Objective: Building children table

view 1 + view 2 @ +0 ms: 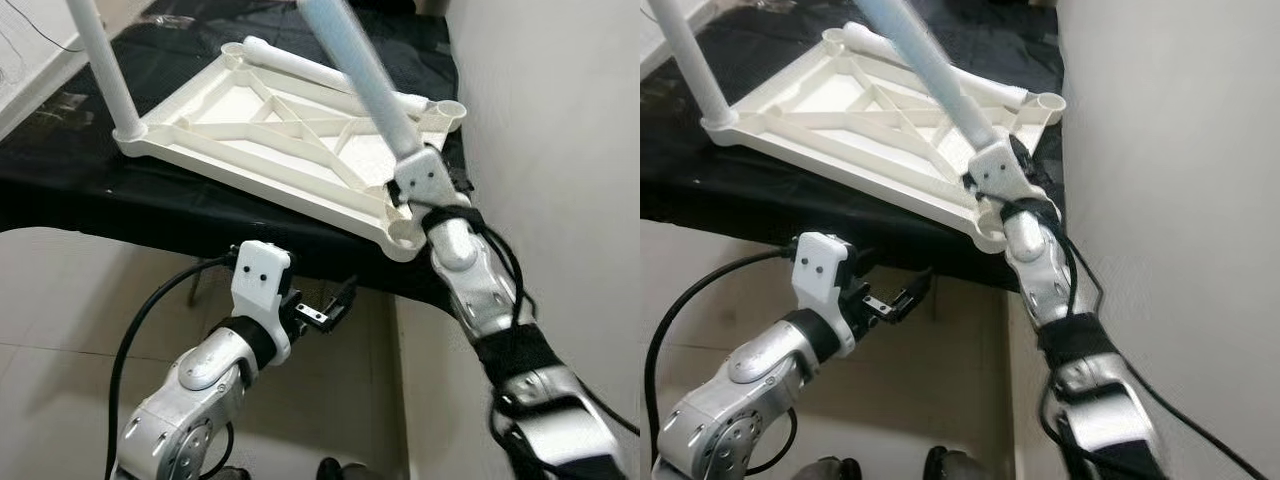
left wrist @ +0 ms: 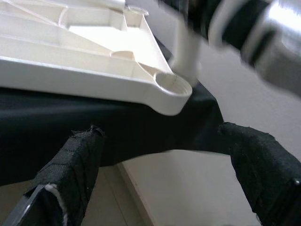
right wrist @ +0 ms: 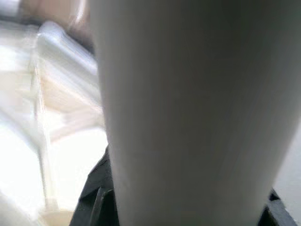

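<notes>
A white plastic tabletop (image 1: 250, 125) lies upside down on a black-covered surface. One white leg (image 1: 100, 60) stands upright in its left corner socket. A second leg (image 1: 300, 65) lies along the far edge. My right gripper (image 1: 402, 185) is shut on a third pale leg (image 1: 360, 70), which is tilted with its lower end near the tabletop's right edge. This leg (image 3: 188, 113) looms close in the right wrist view. My left gripper (image 1: 335, 305) hangs open below the front edge with nothing between its fingers (image 2: 70, 165), facing the empty near-right socket (image 2: 171, 87).
A pale wall (image 1: 560, 120) stands close on the right, beside my right arm. The black cloth (image 1: 90, 195) drapes over the front edge of the surface. Below is a tiled floor (image 1: 60, 330).
</notes>
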`<state>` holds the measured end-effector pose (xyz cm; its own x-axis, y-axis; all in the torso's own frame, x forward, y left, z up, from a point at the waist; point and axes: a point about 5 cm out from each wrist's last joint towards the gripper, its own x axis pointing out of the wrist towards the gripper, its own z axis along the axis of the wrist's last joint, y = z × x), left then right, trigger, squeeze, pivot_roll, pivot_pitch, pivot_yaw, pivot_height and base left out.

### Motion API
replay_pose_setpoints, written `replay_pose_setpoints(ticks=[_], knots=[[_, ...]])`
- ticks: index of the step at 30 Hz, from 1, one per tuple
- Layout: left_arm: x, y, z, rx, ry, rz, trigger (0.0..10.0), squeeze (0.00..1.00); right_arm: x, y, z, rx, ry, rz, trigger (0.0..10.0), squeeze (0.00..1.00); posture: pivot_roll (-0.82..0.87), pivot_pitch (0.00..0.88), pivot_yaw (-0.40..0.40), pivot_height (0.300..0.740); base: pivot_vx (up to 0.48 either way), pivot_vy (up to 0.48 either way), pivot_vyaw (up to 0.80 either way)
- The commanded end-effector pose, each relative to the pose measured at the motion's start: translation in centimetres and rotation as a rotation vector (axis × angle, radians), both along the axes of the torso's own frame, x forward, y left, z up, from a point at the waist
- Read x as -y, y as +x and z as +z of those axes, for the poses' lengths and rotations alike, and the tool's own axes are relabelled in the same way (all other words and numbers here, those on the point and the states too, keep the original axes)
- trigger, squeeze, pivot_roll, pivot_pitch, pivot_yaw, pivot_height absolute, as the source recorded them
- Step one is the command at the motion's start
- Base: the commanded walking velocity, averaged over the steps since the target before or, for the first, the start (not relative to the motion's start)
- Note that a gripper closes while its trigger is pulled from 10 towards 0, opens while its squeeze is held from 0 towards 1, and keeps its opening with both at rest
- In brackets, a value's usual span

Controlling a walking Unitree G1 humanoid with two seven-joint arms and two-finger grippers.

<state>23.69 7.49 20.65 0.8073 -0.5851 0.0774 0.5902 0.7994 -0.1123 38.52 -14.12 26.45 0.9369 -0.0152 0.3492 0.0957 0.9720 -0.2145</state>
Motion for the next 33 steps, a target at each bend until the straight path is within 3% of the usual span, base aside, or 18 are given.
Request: replay_pose_setpoints(ticks=[1,2,3,4,5,8,15,17,18,20,21,23,24,27,29,30,33], knots=[[0.1,-0.2,-0.1,-0.013,-0.003,-0.004,10.0,0.00,0.3,0.1,1.0,0.023,0.153,0.018,10.0,0.00,0.09,0.281,-0.119,0.740,0.000,0.000,0.00],[0.1,-0.2,-0.1,-0.015,-0.004,-0.002,10.0,0.00,0.1,0.3,1.8,0.034,0.262,0.030,10.0,0.00,0.09,0.281,-0.119,0.740,0.000,0.000,0.00],[0.1,-0.2,-0.1,-0.015,-0.004,-0.002,10.0,0.00,0.1,0.3,1.8,0.034,0.262,0.030,10.0,0.00,0.09,0.281,-0.119,0.740,0.000,0.000,0.00],[0.1,-0.1,0.0,-0.014,-0.005,0.002,10.0,0.00,-0.2,0.4,2.7,0.043,0.379,0.054,10.0,0.00,0.09,0.276,-0.125,0.740,0.000,0.000,0.00],[0.1,-0.1,0.0,-0.014,-0.005,0.002,10.0,0.00,-0.2,0.4,2.7,0.043,0.379,0.054,10.0,0.00,0.09,0.276,-0.125,0.740,0.000,0.000,0.00],[0.1,0.0,0.0,-0.012,-0.005,0.012,10.0,0.00,-0.9,0.4,4.4,0.056,0.552,0.106,10.0,0.00,0.09,0.264,-0.139,0.740,0.000,0.000,0.00],[0.0,0.1,0.0,-0.008,0.003,0.019,10.0,0.00,-1.4,0.2,4.7,0.059,0.576,0.130,10.0,0.00,0.08,0.251,-0.141,0.740,0.000,0.000,0.00],[-0.1,0.1,0.0,-0.005,0.004,0.025,10.0,0.00,-1.6,0.0,4.5,0.062,0.524,0.127,10.0,0.00,0.08,0.241,-0.139,0.740,0.000,0.000,0.00],[-0.1,0.3,0.1,-0.001,0.000,0.030,10.0,0.00,-1.8,-0.4,3.9,0.063,0.409,0.109,10.0,0.00,0.07,0.232,-0.142,0.740,0.000,0.000,0.00],[-0.1,0.3,0.1,-0.001,0.000,0.030,10.0,0.00,-1.8,-0.4,3.9,0.063,0.409,0.109,10.0,0.00,0.07,0.232,-0.142,0.740,0.000,0.000,0.00],[-0.3,0.5,0.2,0.002,-0.007,0.040,10.0,0.00,-2.1,-0.6,2.8,0.052,0.239,0.084,10.0,0.00,0.06,0.228,-0.142,0.740,0.000,0.000,0.00],[-0.3,0.5,0.2,0.002,-0.007,0.040,10.0,0.00,-2.1,-0.6,2.8,0.052,0.239,0.084,10.0,0.00,0.06,0.228,-0.142,0.740,0.000,0.000,0.00],[-0.4,0.8,0.3,0.011,-0.005,0.053,10.0,0.00,-2.2,-0.5,1.0,0.014,0.139,0.057,10.0,0.00,0.07,0.220,-0.154,0.740,0.000,0.000,0.00],[-0.8,1.2,0.4,0.015,-0.005,0.077,10.0,0.00,-2.5,-0.2,-0.7,-0.044,0.098,0.042,10.0,0.00,0.08,0.218,-0.162,0.740,0.000,0.000,0.00],[-2.1,1.8,0.7,0.035,0.009,0.142,10.0,0.00,-4.4,0.4,-2.3,-0.112,0.106,0.061,10.0,0.00,0.09,0.214,-0.187,0.740,0.000,0.000,0.00],[-2.9,2.1,0.9,0.048,0.016,0.176,10.0,0.00,-5.8,0.6,-2.0,-0.117,0.122,0.089,10.0,0.00,0.10,0.214,-0.194,0.740,0.000,0.000,0.00],[-3.3,2.3,1.1,0.057,0.020,0.196,10.0,0.00,-6.6,0.7,-1.7,-0.114,0.131,0.108,10.0,0.00,0.10,0.214,-0.197,0.740,0.000,0.000,0.00]])
